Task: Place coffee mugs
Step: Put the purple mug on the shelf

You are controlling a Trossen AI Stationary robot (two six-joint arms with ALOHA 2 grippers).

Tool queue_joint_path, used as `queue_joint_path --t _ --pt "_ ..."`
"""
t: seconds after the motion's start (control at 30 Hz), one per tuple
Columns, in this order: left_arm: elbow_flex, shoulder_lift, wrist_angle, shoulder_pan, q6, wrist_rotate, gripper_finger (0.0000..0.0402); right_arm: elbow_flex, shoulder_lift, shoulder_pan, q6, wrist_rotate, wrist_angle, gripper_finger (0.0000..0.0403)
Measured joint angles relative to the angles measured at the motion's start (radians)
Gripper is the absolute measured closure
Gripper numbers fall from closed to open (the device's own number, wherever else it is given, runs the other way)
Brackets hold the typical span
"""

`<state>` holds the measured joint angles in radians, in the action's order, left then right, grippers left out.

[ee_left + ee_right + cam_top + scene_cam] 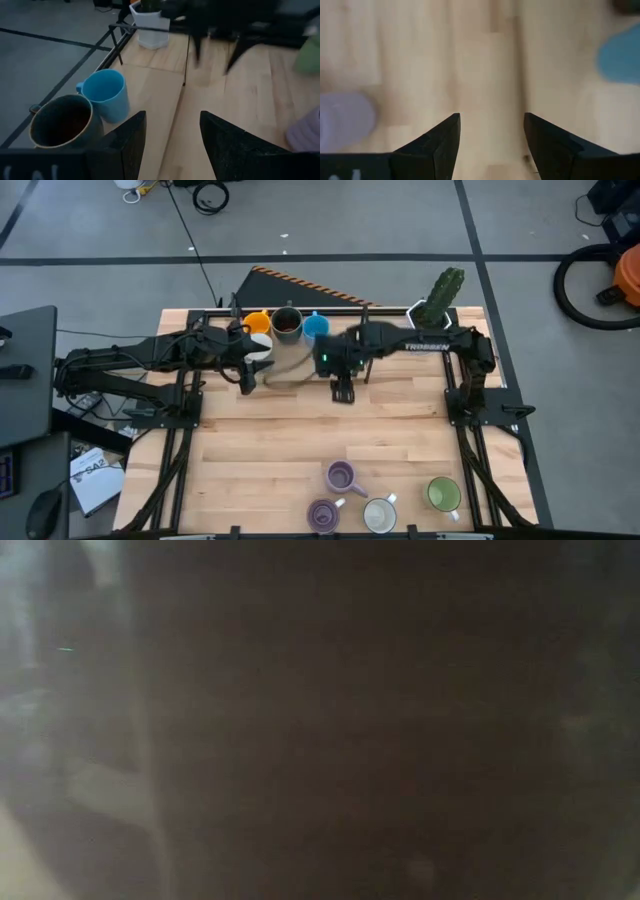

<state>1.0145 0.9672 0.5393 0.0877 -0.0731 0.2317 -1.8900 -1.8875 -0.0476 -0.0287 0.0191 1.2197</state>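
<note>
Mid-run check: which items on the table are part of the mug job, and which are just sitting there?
Job items:
orange mug
dark brown mug
blue mug
two purple mugs
white mug
green mug

Lying about:
cactus pot

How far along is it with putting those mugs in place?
Three mugs, orange, dark brown and blue, stand in a row at the far edge. Both claws, left and right, are open and empty. Two purple, a white and a green remain near the front.
</note>
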Motion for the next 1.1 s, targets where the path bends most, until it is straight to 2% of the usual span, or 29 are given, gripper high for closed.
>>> queue_joint_path --t 0.27,0.47,0.67,0.8,1.0,1.1 --pt "0.000 0.000 0.139 -0.070 -0.024 -0.019 0.0210 0.000 0.002 0.199 -0.186 -0.067 0.055 0.0179" --pt "0.000 0.006 0.107 -0.170 -0.077 -0.031 0.0210 0.000 0.002 0.340 -0.298 -0.170 0.060 0.0179" --pt "0.000 0.048 0.084 -0.257 -0.108 -0.030 0.0210 0.001 -0.003 0.443 -0.380 -0.192 -0.045 0.0179" --pt "0.000 0.048 0.068 -0.272 -0.145 -0.026 0.0210 0.001 -0.041 0.494 -0.389 -0.176 -0.128 0.0185" --pt "0.034 0.032 0.041 -0.273 -0.127 -0.025 0.0210 -0.001 -0.112 0.505 -0.385 -0.133 -0.135 0.0201" --pt "0.059 0.032 0.048 -0.273 -0.099 -0.017 0.0210 -0.002 -0.140 0.499 -0.333 -0.123 -0.130 0.0207"
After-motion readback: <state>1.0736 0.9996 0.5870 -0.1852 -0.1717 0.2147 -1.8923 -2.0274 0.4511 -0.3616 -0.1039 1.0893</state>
